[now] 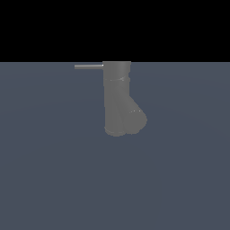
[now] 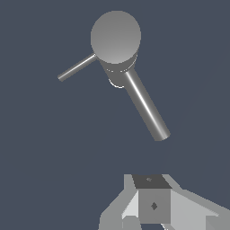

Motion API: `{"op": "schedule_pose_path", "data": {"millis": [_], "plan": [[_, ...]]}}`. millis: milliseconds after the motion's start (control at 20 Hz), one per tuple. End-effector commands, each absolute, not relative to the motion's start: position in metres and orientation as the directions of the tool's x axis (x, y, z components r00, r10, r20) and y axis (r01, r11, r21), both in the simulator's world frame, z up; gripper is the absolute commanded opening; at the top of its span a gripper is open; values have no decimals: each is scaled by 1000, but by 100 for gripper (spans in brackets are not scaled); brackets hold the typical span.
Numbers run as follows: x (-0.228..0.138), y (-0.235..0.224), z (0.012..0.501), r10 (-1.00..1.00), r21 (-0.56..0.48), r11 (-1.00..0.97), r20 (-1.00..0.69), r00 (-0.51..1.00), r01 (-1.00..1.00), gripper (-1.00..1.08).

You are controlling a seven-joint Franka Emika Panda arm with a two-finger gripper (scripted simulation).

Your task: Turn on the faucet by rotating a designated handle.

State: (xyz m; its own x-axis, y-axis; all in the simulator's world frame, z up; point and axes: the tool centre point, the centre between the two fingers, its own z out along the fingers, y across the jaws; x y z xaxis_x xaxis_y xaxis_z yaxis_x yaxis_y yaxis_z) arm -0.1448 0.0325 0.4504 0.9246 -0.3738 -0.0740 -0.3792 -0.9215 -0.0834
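You are looking at a task that is barely getting started. In the exterior view the faucet (image 1: 117, 99) is standing upright mid-scene on the flat grey floor (image 1: 45, 179), its fat branch stub angling down toward the exterior view's right, and the handle (image 1: 88, 66) is projecting level from its top toward the exterior view's left. No arm is showing in that view at all.

From the wrist view you are hovering above the faucet (image 2: 116, 37), seeing its round cap, a long spout-like tube and the thin handle (image 2: 76, 67) sticking out sideways. The gripper (image 2: 152, 220) is sitting well apart from the handle, touching nothing and holding nothing; its fingertips are in view near the bottom of the frame, close together.

Judging from this, the approach, the contact and the whole rotation are all remaining.
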Motion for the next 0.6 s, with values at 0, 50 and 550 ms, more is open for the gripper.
{"op": "schedule_pose_path", "data": {"millis": [0, 50, 550], "plan": [[-130, 37, 444, -430, -85, -896, -84, 899, -436, -100], [-124, 38, 441, -451, -85, -885, -88, 888, -458, -100], [-69, 56, 407, -655, -64, -745, -114, 747, -664, -100]]}}
